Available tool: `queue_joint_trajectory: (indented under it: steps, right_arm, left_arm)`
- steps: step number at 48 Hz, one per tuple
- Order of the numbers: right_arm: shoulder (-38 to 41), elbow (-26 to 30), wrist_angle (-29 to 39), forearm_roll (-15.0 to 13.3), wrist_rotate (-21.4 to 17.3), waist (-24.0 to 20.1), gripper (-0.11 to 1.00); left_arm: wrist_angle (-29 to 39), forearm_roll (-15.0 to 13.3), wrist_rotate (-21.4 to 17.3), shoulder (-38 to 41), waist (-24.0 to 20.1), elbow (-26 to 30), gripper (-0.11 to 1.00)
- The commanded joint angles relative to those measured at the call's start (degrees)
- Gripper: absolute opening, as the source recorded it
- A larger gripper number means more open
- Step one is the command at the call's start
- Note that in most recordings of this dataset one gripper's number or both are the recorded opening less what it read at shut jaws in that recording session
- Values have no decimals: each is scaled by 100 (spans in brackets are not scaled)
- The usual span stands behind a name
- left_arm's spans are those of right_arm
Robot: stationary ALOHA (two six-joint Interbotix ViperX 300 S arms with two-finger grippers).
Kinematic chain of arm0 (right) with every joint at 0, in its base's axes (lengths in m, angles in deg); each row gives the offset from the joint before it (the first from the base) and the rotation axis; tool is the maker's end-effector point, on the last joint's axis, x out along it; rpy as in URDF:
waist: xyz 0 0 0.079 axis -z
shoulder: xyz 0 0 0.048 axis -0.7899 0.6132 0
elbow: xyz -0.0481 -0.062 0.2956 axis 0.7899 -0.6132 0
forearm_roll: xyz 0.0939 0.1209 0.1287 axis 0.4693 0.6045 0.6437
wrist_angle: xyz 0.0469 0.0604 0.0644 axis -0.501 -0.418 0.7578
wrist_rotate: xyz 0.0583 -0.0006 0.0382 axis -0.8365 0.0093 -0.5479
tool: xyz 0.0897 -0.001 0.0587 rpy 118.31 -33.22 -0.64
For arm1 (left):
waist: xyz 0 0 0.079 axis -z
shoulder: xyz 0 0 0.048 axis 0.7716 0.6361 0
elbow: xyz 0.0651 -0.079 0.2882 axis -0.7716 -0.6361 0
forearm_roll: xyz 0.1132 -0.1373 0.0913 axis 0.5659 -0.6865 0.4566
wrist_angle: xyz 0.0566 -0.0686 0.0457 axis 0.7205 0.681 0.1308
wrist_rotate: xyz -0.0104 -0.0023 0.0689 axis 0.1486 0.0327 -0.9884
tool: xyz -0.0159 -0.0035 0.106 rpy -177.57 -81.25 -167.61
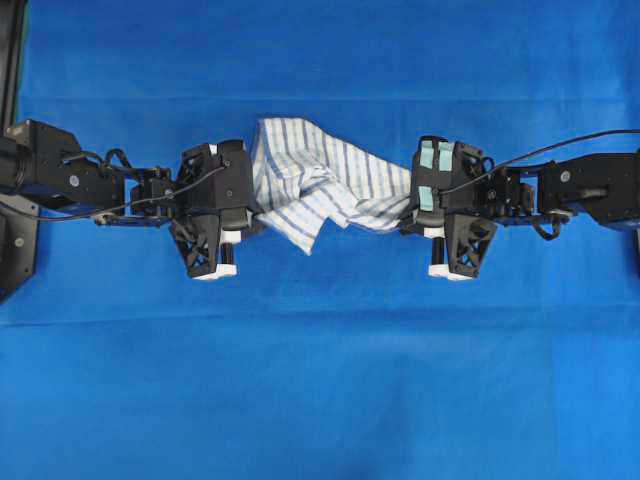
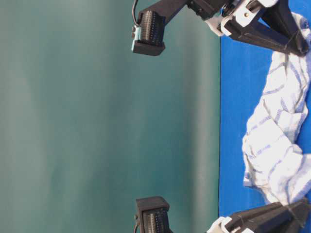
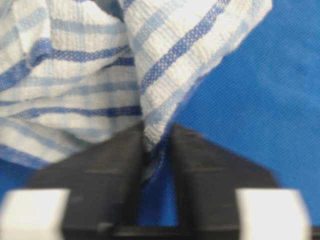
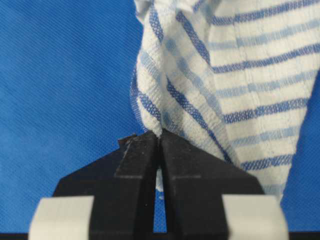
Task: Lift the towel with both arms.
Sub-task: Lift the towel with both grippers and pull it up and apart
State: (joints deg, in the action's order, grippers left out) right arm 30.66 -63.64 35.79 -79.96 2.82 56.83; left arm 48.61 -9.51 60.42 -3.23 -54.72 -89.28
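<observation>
Left wrist view: the left gripper (image 3: 156, 150) has its two black fingers pressed together on a pinched fold of the towel (image 3: 85, 75), with white blocks at the bottom corners of the picture.
Right wrist view: the right gripper (image 4: 160, 150) is clamped tight on a bunched edge of the towel (image 4: 240, 85), a bit of cloth showing between the fingers.
Arm pose: in the overhead view both arms reach in level from the sides, left gripper (image 1: 243, 215) and right gripper (image 1: 412, 215) facing each other with the towel (image 1: 320, 185) between them.
Towel place: it lies between the two grips on the blue table cover (image 1: 320, 380), about the middle of the picture.
Towel look: white with thin blue and grey stripes, crumpled and twisted (one corner points toward the near edge of the overhead view).
Side view: the towel (image 2: 277, 131) lies in loose folds between the two sets of fingers.
Background: a plain green wall (image 2: 97, 121).
</observation>
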Motion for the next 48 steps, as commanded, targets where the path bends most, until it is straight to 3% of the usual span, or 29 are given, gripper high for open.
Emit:
queue_joint_trajectory:
  steps: [1,3,9,21,31,48]
  right_arm:
    - [-88,105,44,-9,9,26,1]
    - [-114,114,70,0,0,26,1]
    - [-378,149,123,18,-9,26,1]
    - [-1512,352,782,-9,9,18,1]
    - [-2382,571,1327,-105,44,202,1]
    - [-3410,1529,2312,-413,62,527,1]
  left_arm:
    - [70,0,0,-141,0,88,6]
    - [114,0,0,-193,0,105,1]
    - [352,0,35,-501,0,176,1]
    - [1494,-9,44,-1819,0,413,1]
    - [1951,0,35,-2936,0,501,1]
    - [2522,-9,35,-4324,-88,1125,1]
